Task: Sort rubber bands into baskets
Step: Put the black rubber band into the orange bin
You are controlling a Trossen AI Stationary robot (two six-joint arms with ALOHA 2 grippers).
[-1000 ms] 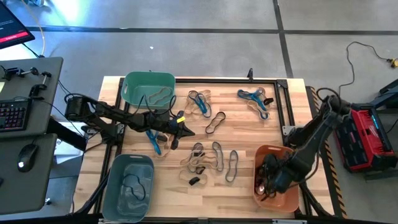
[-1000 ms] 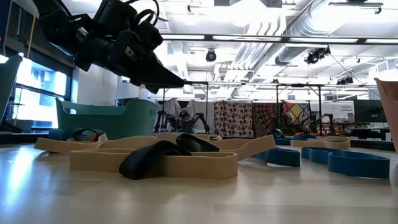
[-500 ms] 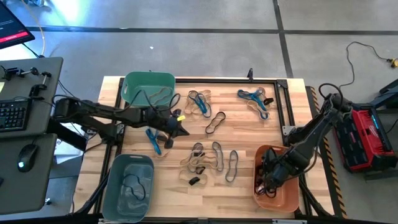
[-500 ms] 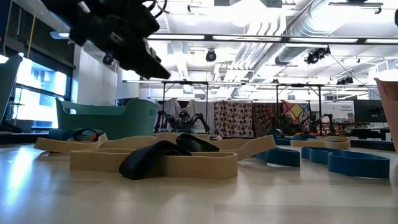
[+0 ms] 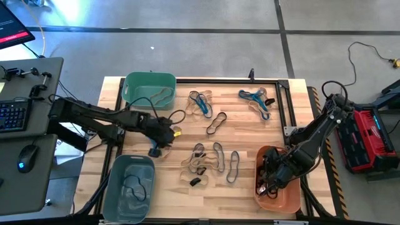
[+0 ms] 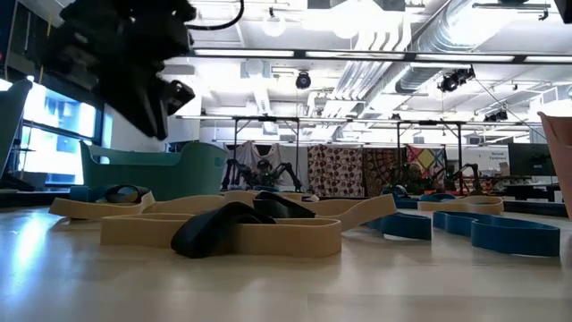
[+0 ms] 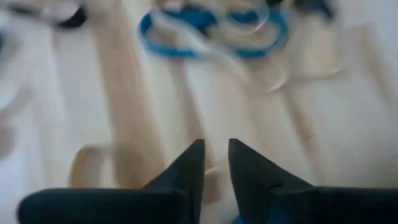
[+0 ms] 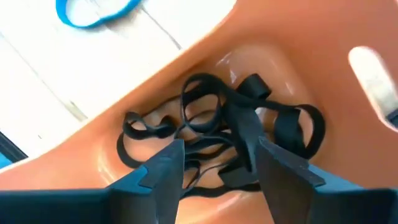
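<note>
Rubber bands in tan, blue, black and grey lie in loose clusters on the wooden table (image 5: 250,134): one cluster mid-table (image 5: 209,159), others near the far edge (image 5: 200,103) (image 5: 256,100). My left gripper (image 5: 161,140) (image 7: 216,155) tips down over a blue band (image 5: 152,150) between the teal-green basket (image 5: 134,84) and the grey-blue basket (image 5: 112,194). Its fingers stand slightly apart with nothing between them. My right gripper (image 5: 270,181) (image 8: 217,152) points down, open, over the orange basket (image 5: 294,201). Black bands (image 8: 211,118) lie on the basket's floor.
A tan band (image 5: 159,95) lies in the teal-green basket and a dark one (image 5: 134,184) in the grey-blue basket. A black frame (image 5: 284,106) runs along the table's far and right sides. In the low view, tan and black bands (image 6: 232,228) lie in front.
My left gripper has drawn back toward the table's left edge and tipped from nearly level to pointing steeply down. It now stands over the blue band near the teal-green basket. The bands on the table have not moved.
</note>
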